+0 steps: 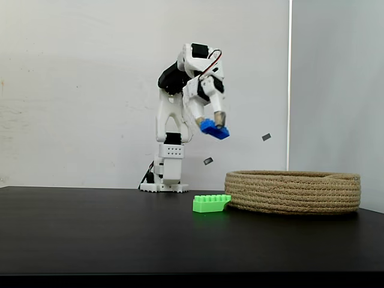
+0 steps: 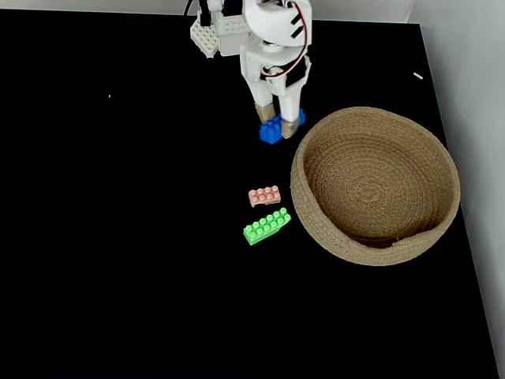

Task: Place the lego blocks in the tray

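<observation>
A blue lego block (image 1: 215, 129) (image 2: 271, 130) hangs well above the black table, and my gripper (image 1: 212, 122) (image 2: 278, 121) is shut on it. It is left of the tray's rim in both fixed views. The tray (image 1: 294, 192) (image 2: 375, 185), a round tan rope basket, stands on the right with nothing inside. A lime green lego block (image 1: 210, 203) (image 2: 267, 227) lies on the table, touching or nearly touching the tray's left wall. A small pink block (image 2: 264, 196) lies just behind the green one.
The arm's white base (image 1: 164, 186) (image 2: 209, 35) stands at the back of the black table (image 2: 118, 237). A pale wall (image 1: 72, 90) rises behind. The table's right edge (image 2: 461, 197) runs close to the tray.
</observation>
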Robot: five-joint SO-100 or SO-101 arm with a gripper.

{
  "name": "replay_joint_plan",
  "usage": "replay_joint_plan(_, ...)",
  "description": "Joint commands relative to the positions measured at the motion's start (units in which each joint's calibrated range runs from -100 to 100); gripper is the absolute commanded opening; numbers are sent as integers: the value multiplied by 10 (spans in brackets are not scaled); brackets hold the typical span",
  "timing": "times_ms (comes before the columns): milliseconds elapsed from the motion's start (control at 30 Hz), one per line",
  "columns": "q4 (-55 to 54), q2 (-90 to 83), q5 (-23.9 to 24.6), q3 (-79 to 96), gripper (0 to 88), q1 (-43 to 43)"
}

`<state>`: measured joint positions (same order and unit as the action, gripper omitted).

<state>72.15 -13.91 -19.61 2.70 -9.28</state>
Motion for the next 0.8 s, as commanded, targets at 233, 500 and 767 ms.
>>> replay_joint_plan(233, -184, 155, -145, -143, 0, -129)
replay_joint_plan(500, -261, 219, -142, -145, 386, -163)
replay_joint_plan(767, -255, 198, -103, -128, 411, -150)
